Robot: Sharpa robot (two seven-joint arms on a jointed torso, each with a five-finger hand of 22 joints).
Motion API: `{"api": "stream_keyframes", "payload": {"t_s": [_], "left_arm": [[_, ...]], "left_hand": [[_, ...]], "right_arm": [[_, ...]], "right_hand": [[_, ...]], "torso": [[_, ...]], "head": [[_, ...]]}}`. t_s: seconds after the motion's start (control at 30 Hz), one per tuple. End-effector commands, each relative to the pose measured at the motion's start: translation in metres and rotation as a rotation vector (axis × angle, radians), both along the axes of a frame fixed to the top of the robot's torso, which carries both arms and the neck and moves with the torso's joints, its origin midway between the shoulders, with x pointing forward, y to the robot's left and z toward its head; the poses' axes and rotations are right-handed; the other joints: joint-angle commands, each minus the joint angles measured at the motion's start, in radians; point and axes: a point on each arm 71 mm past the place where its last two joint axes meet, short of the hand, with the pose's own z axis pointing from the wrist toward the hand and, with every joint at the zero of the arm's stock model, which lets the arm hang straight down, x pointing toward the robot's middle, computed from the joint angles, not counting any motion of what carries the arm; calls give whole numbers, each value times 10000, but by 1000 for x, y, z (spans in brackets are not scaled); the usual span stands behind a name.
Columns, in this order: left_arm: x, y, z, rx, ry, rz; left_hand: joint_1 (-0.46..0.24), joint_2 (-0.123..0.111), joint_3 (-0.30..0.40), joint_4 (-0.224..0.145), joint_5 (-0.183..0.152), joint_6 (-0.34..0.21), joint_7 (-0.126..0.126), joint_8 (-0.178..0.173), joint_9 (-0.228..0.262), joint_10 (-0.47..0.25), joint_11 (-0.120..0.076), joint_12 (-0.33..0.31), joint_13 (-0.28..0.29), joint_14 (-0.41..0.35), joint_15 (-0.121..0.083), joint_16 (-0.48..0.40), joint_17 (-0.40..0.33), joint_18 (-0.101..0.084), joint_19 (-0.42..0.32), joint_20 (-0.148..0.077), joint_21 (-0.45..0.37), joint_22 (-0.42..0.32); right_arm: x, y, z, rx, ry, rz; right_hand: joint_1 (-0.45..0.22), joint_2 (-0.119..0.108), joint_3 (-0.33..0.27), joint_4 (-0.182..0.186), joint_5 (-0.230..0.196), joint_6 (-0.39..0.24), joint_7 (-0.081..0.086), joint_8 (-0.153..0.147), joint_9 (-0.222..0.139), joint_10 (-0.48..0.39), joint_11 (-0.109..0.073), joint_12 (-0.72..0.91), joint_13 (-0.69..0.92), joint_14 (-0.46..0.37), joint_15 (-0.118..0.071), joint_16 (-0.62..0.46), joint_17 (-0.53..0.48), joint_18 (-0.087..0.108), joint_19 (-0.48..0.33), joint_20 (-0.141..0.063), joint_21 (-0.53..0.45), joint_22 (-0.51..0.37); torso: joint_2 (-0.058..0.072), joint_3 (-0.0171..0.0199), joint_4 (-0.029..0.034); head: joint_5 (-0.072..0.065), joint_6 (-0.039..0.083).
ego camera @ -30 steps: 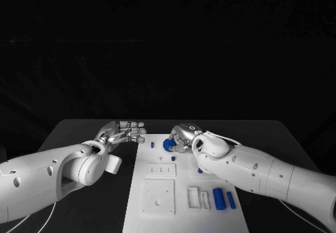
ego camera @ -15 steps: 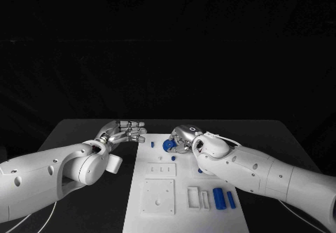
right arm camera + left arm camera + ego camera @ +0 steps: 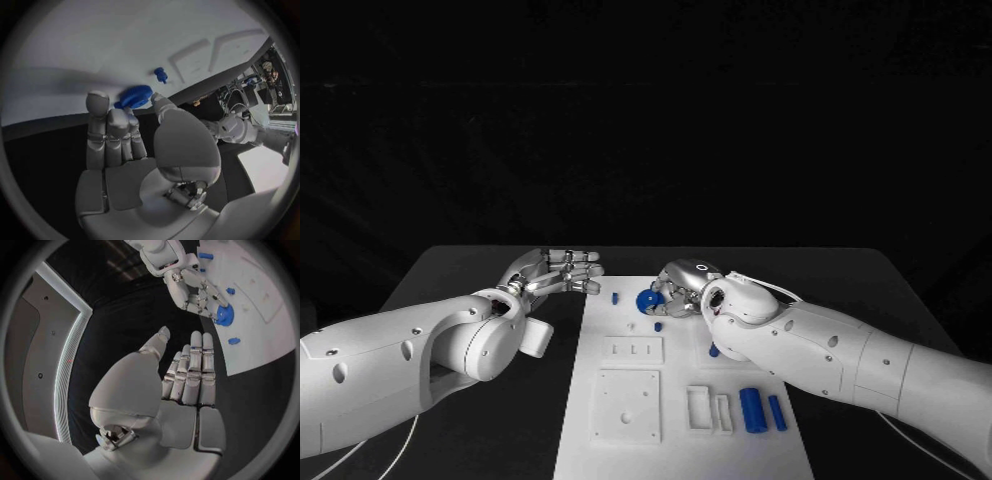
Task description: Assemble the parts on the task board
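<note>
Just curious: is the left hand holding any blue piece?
No, the left hand hovers over the black table with straight fingers and nothing in it.

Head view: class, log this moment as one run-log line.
right robot hand: grips round blue part at board | left robot hand: open beside board, holds nothing | blue rods: lying on board

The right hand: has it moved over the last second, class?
Barely. The right hand, holding the round blue part, has drifted slightly to the right, judged against the small blue peg on the task board.
</note>
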Motion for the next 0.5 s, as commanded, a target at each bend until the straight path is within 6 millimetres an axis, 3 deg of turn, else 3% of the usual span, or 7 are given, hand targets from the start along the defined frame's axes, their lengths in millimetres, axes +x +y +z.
{"api": "stream_keyframes", "payload": {"t_s": [0.03, 0.33, 0.5], "left_arm": [[0, -1, 1, -77, -36, -96], [0, -1, 1, -79, -43, -89], [0, 0, 1, -73, -48, -62]], "left_hand": [[27, -14, -29, 19, -18, -74, -26, -32, -8, -72, 15, 16, 10, -48, 45, -28, -11, 17, 73, -22, -25, -9], [27, -14, -29, 19, -18, -74, -26, -32, -8, -72, 15, 16, 10, -48, 45, -28, -11, 17, 73, -22, -25, -9], [27, -14, -29, 19, -18, -74, -26, -32, -8, -72, 15, 16, 10, -48, 45, -28, -11, 17, 73, -22, -25, -9]], "right_arm": [[-1, -2, -3, -69, 331, 16], [-4, -11, -1, 55, 280, -15], [-7, -19, 2, 154, 233, -12]], "right_hand": [[-125, 24, 65, -8, 50, 74, 6, 36, -23, -1, 82, -39, -14, 8, 53, -60, -12, 137, 472, 16, -67, -16], [-70, 53, 168, -62, 353, 91, 22, 35, -23, 6, 100, -23, -17, 3, 71, -64, -25, 173, 472, 41, -82, -47], [-102, 55, 240, -132, 401, 104, 30, 35, -23, 1, 108, -21, -25, 5, 77, -60, -27, 177, 473, 47, -75, -57]], "torso": [[0, -2, 2], [2, -1, 8], [-11, -6, -21]], "head": [[3, -3], [13, 19], [22, 23]]}}
